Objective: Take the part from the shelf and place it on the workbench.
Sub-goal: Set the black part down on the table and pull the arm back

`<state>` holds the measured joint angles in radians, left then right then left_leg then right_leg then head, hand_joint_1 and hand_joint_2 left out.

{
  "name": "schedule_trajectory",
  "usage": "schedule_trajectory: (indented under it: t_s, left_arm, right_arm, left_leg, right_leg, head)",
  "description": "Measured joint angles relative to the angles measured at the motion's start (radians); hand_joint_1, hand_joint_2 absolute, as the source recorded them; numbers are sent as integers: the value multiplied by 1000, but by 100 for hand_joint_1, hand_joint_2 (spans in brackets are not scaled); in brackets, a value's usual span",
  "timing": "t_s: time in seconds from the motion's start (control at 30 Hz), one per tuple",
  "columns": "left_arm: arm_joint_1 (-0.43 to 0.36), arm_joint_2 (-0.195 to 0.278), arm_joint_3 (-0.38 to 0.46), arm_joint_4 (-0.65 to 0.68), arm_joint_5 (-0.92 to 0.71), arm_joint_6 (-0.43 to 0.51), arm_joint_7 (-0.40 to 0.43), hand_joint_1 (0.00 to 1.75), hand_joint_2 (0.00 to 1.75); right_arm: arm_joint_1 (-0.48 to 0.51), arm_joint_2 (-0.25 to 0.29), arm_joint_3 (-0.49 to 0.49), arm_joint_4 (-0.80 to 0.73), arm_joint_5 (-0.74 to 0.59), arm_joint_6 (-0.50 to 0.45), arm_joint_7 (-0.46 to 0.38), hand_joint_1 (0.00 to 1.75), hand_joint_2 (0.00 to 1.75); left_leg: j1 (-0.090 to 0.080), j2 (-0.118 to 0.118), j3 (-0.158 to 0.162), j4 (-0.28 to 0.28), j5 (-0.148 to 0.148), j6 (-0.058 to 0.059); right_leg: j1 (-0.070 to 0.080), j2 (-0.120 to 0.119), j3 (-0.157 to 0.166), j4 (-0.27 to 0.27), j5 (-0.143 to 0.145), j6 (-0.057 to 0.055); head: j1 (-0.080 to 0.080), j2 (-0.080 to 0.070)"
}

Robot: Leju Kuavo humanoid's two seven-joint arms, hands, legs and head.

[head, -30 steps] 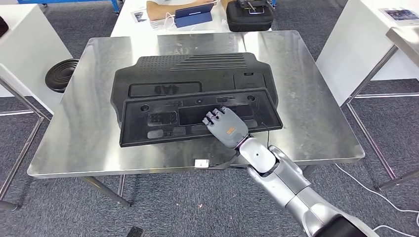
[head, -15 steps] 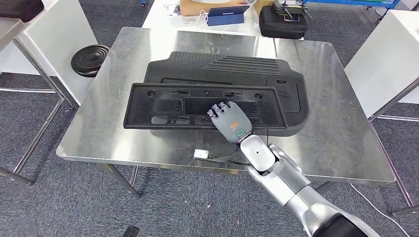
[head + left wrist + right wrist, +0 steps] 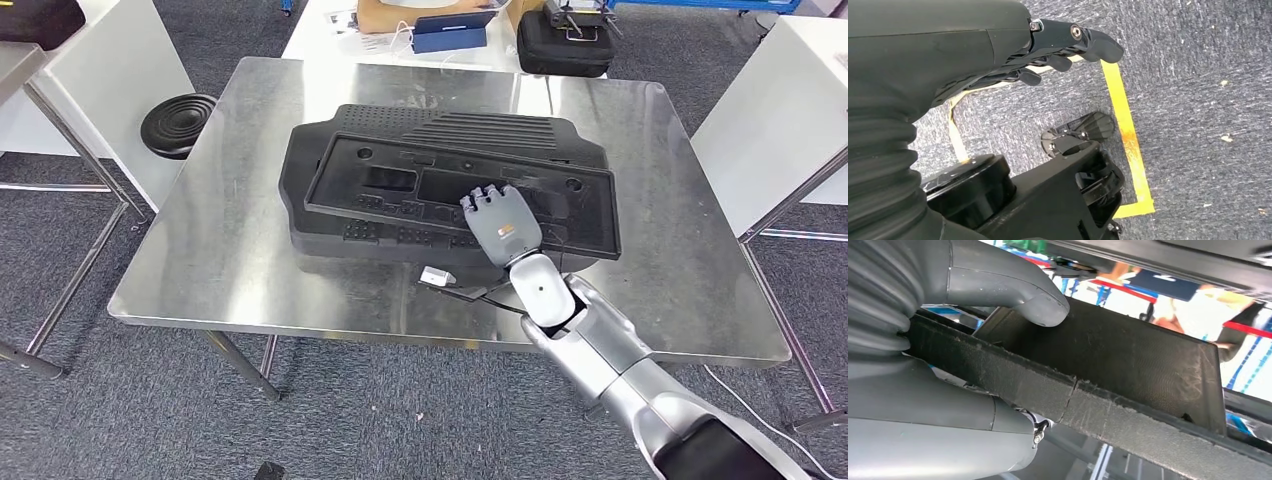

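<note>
Gripping part (image 3: 400,185), seemingly edgewise, right hand (image 3: 503,224)

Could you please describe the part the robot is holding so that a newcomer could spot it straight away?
Find the steel workbench in the middle of the head view. Two black plastic panels lie stacked on it; the held part is the upper one, gripped at its near edge by the right hand. It is a flat rectangular frame with recessed pockets, whereas the larger panel beneath has ribbed vents.

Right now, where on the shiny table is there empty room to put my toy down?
Bare steel runs down the workbench's left side and its right side past the held black part. The middle is crowded: that part lies over another black panel, gripped by the right hand.
</note>
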<state>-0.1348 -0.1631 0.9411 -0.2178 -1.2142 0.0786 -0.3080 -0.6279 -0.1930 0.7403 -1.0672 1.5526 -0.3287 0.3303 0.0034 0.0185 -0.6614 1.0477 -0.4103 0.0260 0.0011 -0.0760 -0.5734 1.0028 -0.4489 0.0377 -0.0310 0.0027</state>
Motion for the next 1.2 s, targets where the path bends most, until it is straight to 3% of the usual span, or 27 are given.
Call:
schedule_trajectory:
  t_s: [0.23, 0.3, 0.33, 0.4, 0.47, 0.5, 0.53, 0.57, 0.6, 0.67, 0.8, 0.83, 0.93, 0.97, 1.0, 1.03, 1.1, 1.13, 1.2]
  left_arm:
    - [3, 6, 0, 0, 2, 2, 1, 0, 175]
    - [3, 6, 0, 0, 4, 1, 0, 0, 175]
    - [1, 5, 0, 0, 7, -1, -1, 0, 175]
    - [-2, 5, 0, 0, 14, -4, -1, 0, 175]
    - [-3, 5, 0, 0, 18, -6, -1, 0, 175]
    - [-2, 4, 0, 0, 19, -6, -1, 0, 175]
    - [-2, 4, 0, 0, 20, -7, -1, 0, 175]
    - [-3, 4, 0, 0, 21, -7, -1, 0, 175]
    - [-3, 4, 0, -1, 22, -8, -1, 0, 175]
    - [-3, 6, 0, -3, 24, -7, -1, 0, 175]
    - [0, 6, 0, -4, 29, -7, 0, 0, 175]
    - [0, 6, 0, -4, 30, -7, 0, 0, 175]
    - [0, 6, 1, -4, 31, -7, -1, 0, 175]
    - [1, 6, 1, -4, 32, -7, -1, 0, 175]
    - [1, 6, 1, -4, 32, -7, -1, 0, 175]
    - [1, 6, 1, -4, 32, -8, -1, 0, 175]
    - [1, 6, 1, -4, 33, -8, -1, 0, 175]
    - [0, 6, 1, -4, 33, -9, -1, 0, 175]
    - [-2, 6, 1, -4, 34, -10, -1, 0, 175]
  right_arm:
    - [-9, -8, 16, 7, 0, 12, -4, 175, 175]
    - [-9, -10, 16, 8, 0, 8, -19, 175, 175]
    - [-9, -12, 16, 8, 0, 3, -28, 175, 175]
    - [-6, -17, 16, 11, 0, -7, -49, 175, 175]
    - [3, -21, 16, 16, 0, -13, -70, 175, 175]
    - [7, -22, 16, 18, 0, -15, -77, 175, 175]
    - [9, -23, 15, 19, 0, -17, -83, 175, 175]
    - [10, -23, 13, 20, 0, -20, -88, 175, 175]
    - [10, -22, 11, 21, 0, -23, -94, 175, 175]
    - [11, -21, 6, 22, 0, -32, -108, 175, 175]
    - [17, -19, 0, 23, 0, -37, -125, 175, 175]
    - [18, -18, -1, 23, 0, -39, -128, 175, 175]
    - [22, -15, -2, 23, 0, -41, -133, 175, 175]
    - [25, -14, -2, 24, 0, -41, -135, 175, 175]
    - [27, -14, -2, 25, 0, -42, -138, 175, 175]
    - [29, -13, -2, 25, 0, -43, -141, 175, 175]
    - [29, -11, -2, 26, 0, -46, -145, 175, 175]
    - [28, -10, -2, 27, 0, -49, -144, 175, 175]
    - [27, -10, -1, 28, 0, -54, -141, 175, 175]
  left_leg:
    - [-3, -4, 0, -5, -1, 9]
    - [4, -9, 10, -22, 5, 19]
    - [8, -10, 15, -29, 9, 23]
    - [9, -17, 17, -31, 11, 26]
    - [11, -27, 17, -31, 11, 24]
    - [13, -32, 17, -30, 11, 21]
    - [16, -36, 17, -30, 10, 16]
    - [18, -41, 17, -29, 10, 8]
    - [19, -44, 16, -27, 8, -1]
    - [15, -47, 15, -26, 7, -18]
    - [19, -39, 6, -11, -4, -38]
    - [20, -33, -10, 25, -24, -40]
    - [20, -25, -105, 225, -109, -43]
    - [20, -25, -129, 267, -117, -42]
    - [20, -24, -134, 268, -105, -40]
    - [20, -24, -120, 230, -75, -37]
    - [19, -21, -55, 98, -8, -30]
    - [17, -21, -26, 43, 7, -27]
    - [10, -24, -2, 3, 1, -22]
  right_leg:
    - [-3, -3, -1, -2, 0, 10]
    - [-4, 17, -13, 25, -17, 12]
    - [-6, 35, -32, 66, -38, 10]
    - [-12, 65, -98, 202, -93, 5]
    - [-19, 72, -148, 292, -117, 14]
    - [-24, 72, -145, 277, -104, 25]
    - [-29, 72, -123, 224, -77, 39]
    - [-36, 72, -87, 146, -46, 53]
    - [-38, 74, -52, 76, -20, 59]
    - [-38, 77, -16, 5, 4, 50]
    - [-37, 78, -15, 7, 7, 11]
    - [-38, 78, -12, 6, 7, 2]
    - [-31, 77, -2, 6, 0, -15]
    - [-28, 77, 1, 7, -2, -18]
    - [-26, 77, 4, 7, -5, -20]
    - [-25, 78, 9, 7, -9, -21]
    - [-22, 78, 20, 8, -20, -15]
    - [-19, 78, 21, 10, -25, -11]
    - [-16, 77, 20, 9, -29, 0]
  head:
    - [0, 0]
    - [0, 0]
    - [1, 0]
    - [2, 0]
    - [3, 0]
    - [2, 0]
    - [3, 0]
    - [3, 0]
    - [5, 0]
    - [5, 0]
    - [2, 0]
    - [1, 0]
    - [1, 0]
    - [1, 0]
    - [1, 0]
    - [1, 0]
    - [1, 0]
    - [1, 0]
    - [1, 0]
